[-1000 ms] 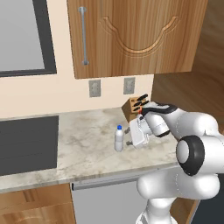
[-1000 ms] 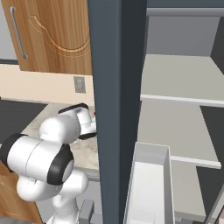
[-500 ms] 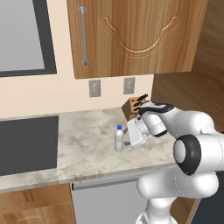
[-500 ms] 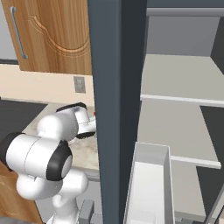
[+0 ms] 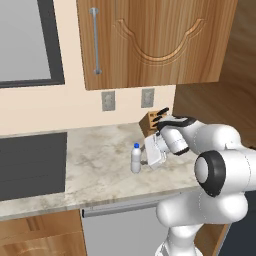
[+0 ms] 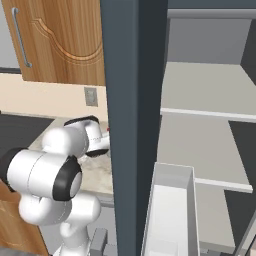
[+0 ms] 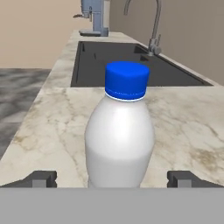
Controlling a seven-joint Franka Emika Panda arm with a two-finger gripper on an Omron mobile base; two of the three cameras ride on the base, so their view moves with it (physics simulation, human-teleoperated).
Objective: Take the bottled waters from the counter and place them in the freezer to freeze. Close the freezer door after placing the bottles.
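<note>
The blue-capped water bottle [image 5: 135,159] stands upright on the beige marbled counter [image 5: 100,165], and in the hand view this bottle [image 7: 119,135] is close and centred. My gripper [image 5: 143,160] is open just to the bottle's right. Its two dark fingertips [image 7: 40,178] sit wide apart on either side of the bottle's base, clear of it. I cannot make out the red-capped bottle. The freezer [image 6: 210,130] stands open with pale shelves, its dark door [image 6: 132,115] edge-on in the right base view.
A wooden knife block [image 5: 152,120] stands behind my hand against the wall. At the counter's left a dark sink [image 7: 127,61] with a faucet [image 7: 153,26] lies beyond the bottle. A white drawer [image 6: 170,210] sticks out of the freezer.
My hand has crept left toward the blue-capped bottle. The bottle has stayed put.
</note>
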